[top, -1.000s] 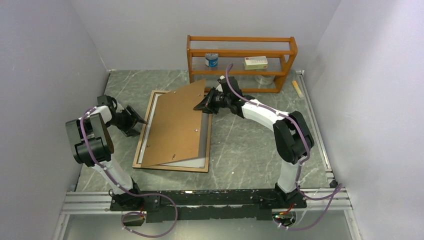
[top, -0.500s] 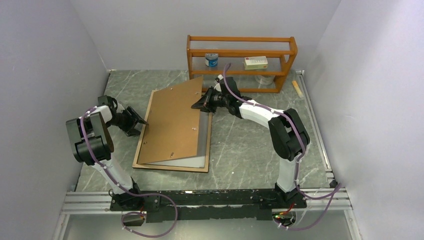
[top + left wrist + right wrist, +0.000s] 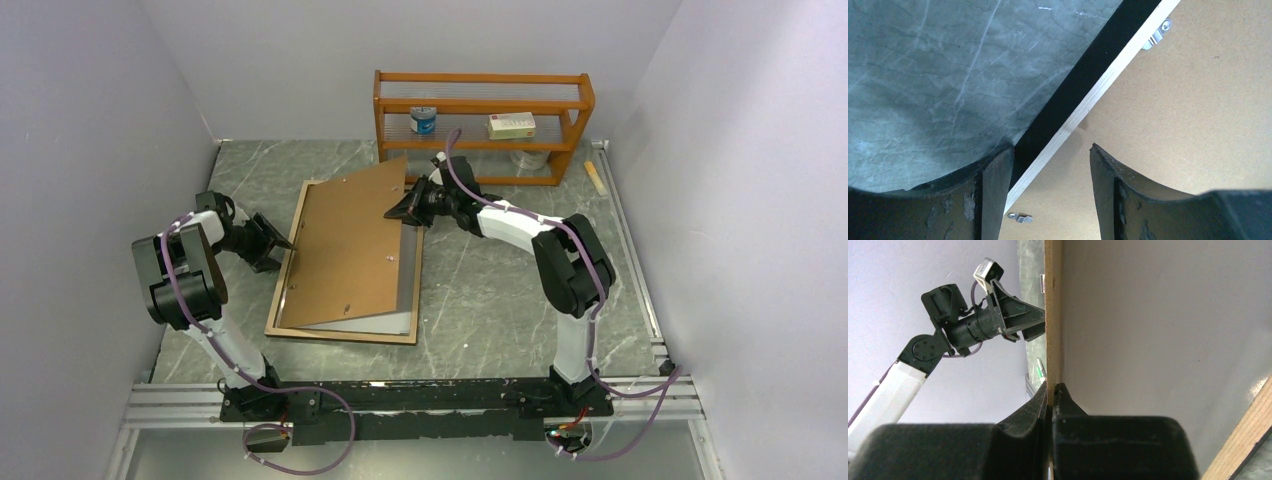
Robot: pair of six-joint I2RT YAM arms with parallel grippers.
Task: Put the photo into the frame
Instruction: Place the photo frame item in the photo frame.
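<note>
One carton's [image 3: 511,125] print too small; right tool [image 3: 1050,388] pinches backing board [image 3: 345,250].

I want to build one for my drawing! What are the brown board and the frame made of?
The brown board looks like pressed fibreboard or stiff cardboard: flat, matte, even tan, no grain showing. The frame is probably pale wood, left bare on its back edge and painted matte black on the side.

The right gripper [image 3: 1051,390] is pinched tight on the thin brown backing board [image 3: 1053,310], seen edge-on. Behind its left side sits the left gripper [image 3: 1020,322]. The light wood strip at the lower right is probably the frame [image 3: 1243,440].
</note>
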